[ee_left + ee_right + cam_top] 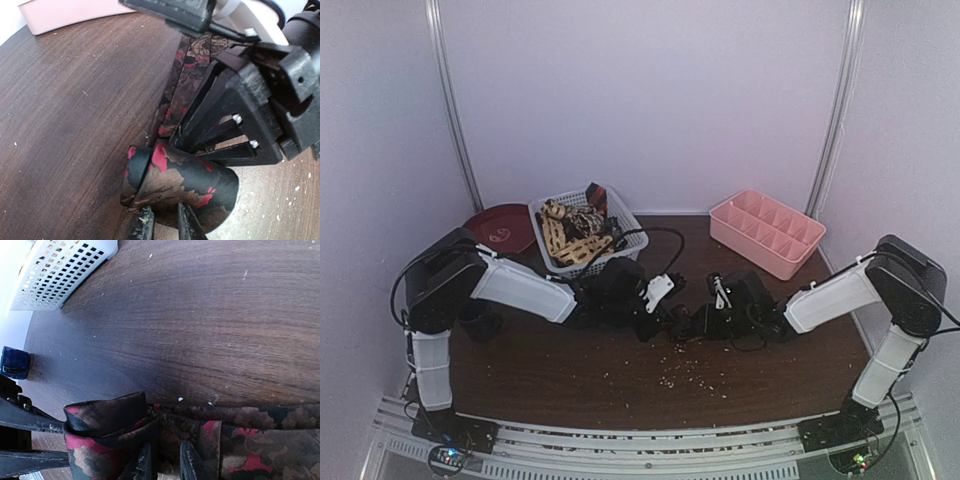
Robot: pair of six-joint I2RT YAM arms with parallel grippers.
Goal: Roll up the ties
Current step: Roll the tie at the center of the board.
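Judging the floral tie (186,184) soft and slippery (its coil may spring open), pinch across the coil; right pincer (165,454) nips it, left pincer (165,216) cannot be read.

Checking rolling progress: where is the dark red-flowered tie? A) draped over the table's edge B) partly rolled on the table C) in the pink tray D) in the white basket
B: the red-flowered tie sits partly rolled on the wood table, the left hand and right hand at its roll.
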